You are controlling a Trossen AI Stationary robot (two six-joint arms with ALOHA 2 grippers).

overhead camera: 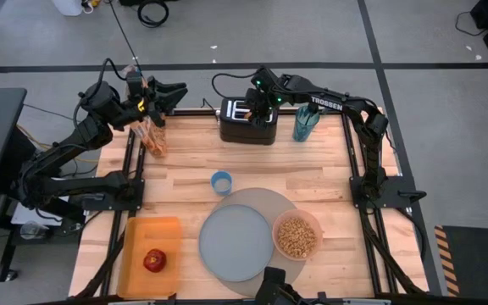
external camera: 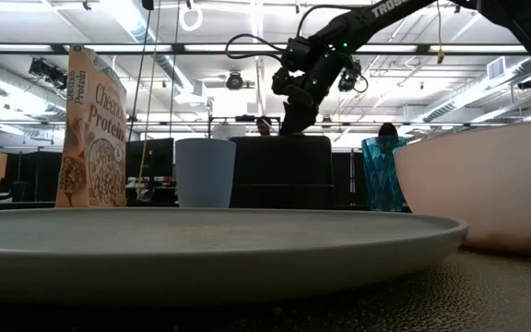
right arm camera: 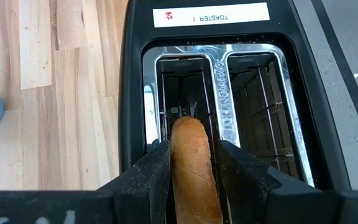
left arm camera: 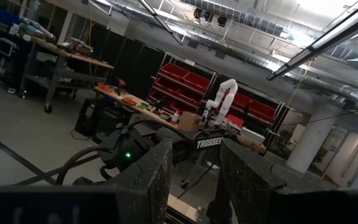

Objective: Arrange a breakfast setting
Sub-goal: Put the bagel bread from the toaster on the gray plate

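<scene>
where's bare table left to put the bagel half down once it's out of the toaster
Bare wood lies between the toaster and the small blue cup, and right of the cup up to the teal tumbler. The grey plate is also empty. The front is crowded: mat, cereal-filled bowl, orange tray with the apple.

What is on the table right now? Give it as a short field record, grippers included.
right gripper: part open around the tan bagel half, above a slot of the black toaster
left gripper: raised at the table's far left edge, holding nothing
round grey plate: on the larger round grey mat
translucent pink bowl: holds cereal, on the mat's right
red apple: on the flat orange tray
teal tumbler: right of the toaster
</scene>
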